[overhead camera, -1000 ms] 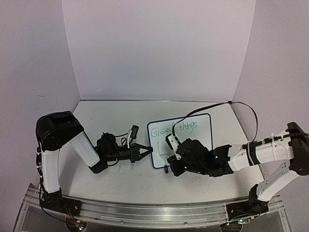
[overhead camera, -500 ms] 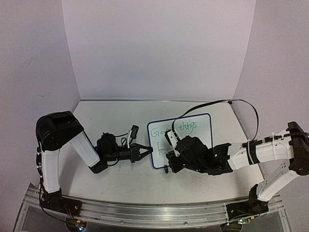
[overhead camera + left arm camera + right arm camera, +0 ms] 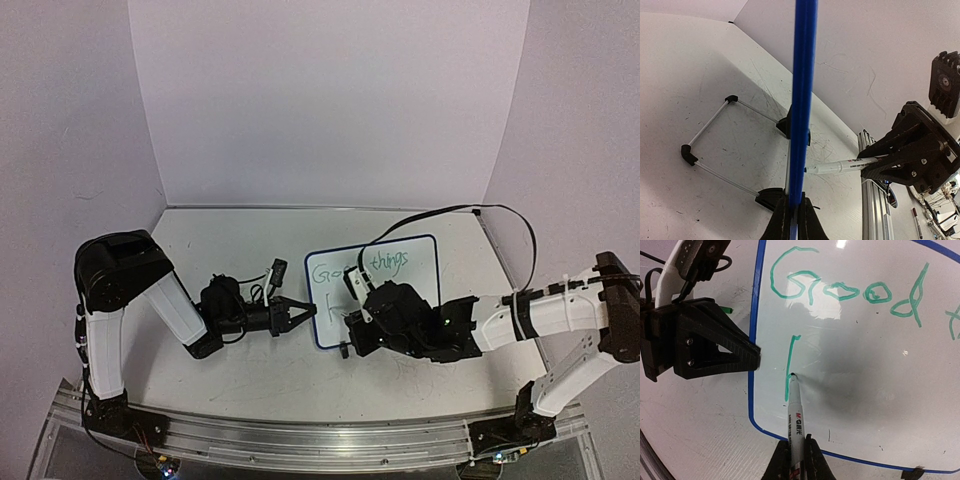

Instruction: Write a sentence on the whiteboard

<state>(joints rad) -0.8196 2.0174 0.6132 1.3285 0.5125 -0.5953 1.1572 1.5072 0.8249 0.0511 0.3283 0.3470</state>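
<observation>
Whiteboard [image 3: 420,290]: one, frame clamped by left gripper [image 3: 794,220]; one marker [image 3: 794,410] clamped by right gripper [image 3: 795,462]; two words [image 3: 840,290] written.

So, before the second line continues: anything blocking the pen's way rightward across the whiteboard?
Nothing visible: the whiteboard beyond the pen is bare. The left end effector clamps its left edge, off that path.

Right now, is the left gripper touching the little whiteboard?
Touching. The left wrist view shows the left gripper shut on the blue frame of the whiteboard, with no gap on either side.
</observation>
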